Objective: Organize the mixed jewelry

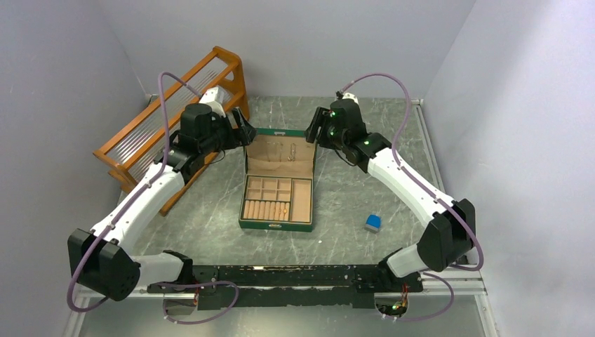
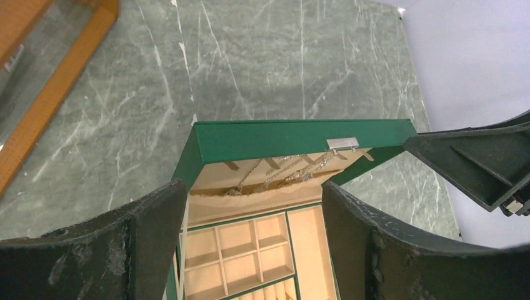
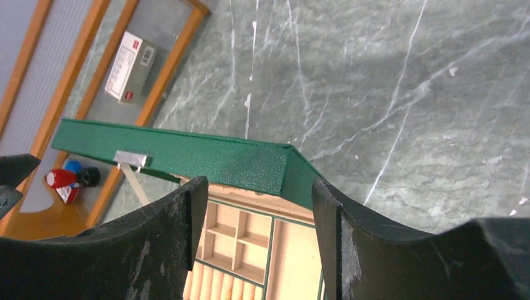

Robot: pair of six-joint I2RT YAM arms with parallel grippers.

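Two dark fingers (image 3: 156,250) fill the bottom of the frame, spread wide. Above their gap a green lid (image 3: 206,159) crosses, with a silver clasp (image 3: 131,159) at its left. Beige compartments (image 3: 240,240) show between the fingers. The marbled tabletop (image 3: 387,81) fills the upper right, a wooden rack (image 3: 169,69) the upper left.

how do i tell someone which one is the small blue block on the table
Find the open dark green rectangular jewellery box with beige compartments in the middle of the grey marbled table. To its right, level with the box's near edge, the small blue rectangular block lies alone on bare stone. It is the only blue thing there, far smaller than the box.
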